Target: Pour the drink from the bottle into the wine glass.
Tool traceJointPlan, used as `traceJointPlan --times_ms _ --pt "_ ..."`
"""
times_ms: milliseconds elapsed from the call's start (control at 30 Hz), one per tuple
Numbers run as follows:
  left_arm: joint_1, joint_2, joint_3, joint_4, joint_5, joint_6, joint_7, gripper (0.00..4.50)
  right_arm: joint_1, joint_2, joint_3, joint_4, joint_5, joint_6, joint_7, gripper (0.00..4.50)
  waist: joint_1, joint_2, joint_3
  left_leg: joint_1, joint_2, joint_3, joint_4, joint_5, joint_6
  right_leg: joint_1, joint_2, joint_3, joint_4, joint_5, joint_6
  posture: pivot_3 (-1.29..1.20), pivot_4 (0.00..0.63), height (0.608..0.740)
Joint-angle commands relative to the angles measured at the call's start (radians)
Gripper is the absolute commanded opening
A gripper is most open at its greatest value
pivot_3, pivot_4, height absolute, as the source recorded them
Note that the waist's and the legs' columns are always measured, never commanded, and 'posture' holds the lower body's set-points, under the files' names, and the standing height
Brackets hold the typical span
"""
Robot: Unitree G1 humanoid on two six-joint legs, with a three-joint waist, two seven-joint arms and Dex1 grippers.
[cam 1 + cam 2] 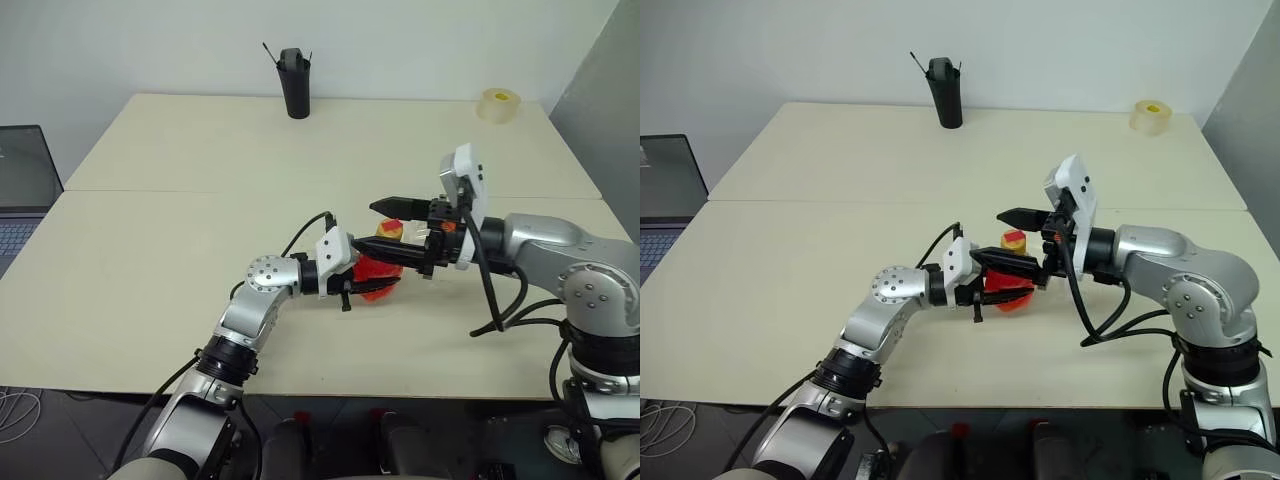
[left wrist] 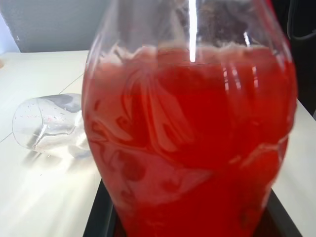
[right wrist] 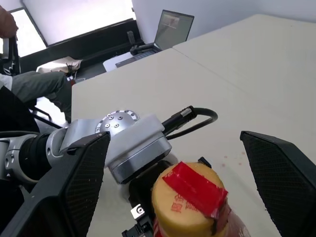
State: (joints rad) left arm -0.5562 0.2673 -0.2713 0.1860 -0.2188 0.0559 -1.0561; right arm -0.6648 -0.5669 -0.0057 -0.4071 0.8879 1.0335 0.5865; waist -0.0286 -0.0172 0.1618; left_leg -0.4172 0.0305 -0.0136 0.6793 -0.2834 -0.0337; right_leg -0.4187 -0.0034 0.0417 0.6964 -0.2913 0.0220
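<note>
The bottle [image 1: 378,272], small, clear and full of the red drink [image 2: 192,128], is held up above the table's middle with my left gripper [image 1: 368,282] shut on its body from the left. Its yellow cap [image 1: 392,230] carries a strip of red tape [image 3: 190,185]. My right gripper [image 1: 365,225] comes in from the right, open, with one black finger [image 3: 74,182] on each side of the cap and not touching it. The wine glass [image 2: 47,123] appears to lie on its side on the table just beyond the bottle, seen in the left wrist view.
A tall black cup [image 1: 295,85] stands at the table's far edge and a tape roll [image 1: 498,104] at the far right corner. A laptop [image 1: 20,190] sits off the table's left side. A seated person [image 3: 34,84] is beyond that side.
</note>
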Motion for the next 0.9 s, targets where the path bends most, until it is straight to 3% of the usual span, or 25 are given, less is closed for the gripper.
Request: traceJointPlan --times_ms 33,900 --pt "-0.009 -0.01 0.008 -0.051 -0.01 -0.02 0.004 1.27 -0.025 0.014 -0.021 0.019 -0.019 -0.03 -0.013 4.5 0.0 0.0 0.0 0.0 0.0 0.0 0.0 0.0 0.0 0.0 0.0 0.0 0.0 0.0 0.0 0.0 0.15 0.74" --pt "-0.017 -0.016 0.004 -0.039 -0.005 -0.022 -0.003 1.27 0.081 -0.065 -0.113 -0.041 0.076 0.01 0.016 4.5 0.0 0.0 0.0 0.0 0.0 0.0 0.0 0.0 0.0 0.0 0.0 0.0 0.0 0.0 0.0 0.0 0.15 0.74"
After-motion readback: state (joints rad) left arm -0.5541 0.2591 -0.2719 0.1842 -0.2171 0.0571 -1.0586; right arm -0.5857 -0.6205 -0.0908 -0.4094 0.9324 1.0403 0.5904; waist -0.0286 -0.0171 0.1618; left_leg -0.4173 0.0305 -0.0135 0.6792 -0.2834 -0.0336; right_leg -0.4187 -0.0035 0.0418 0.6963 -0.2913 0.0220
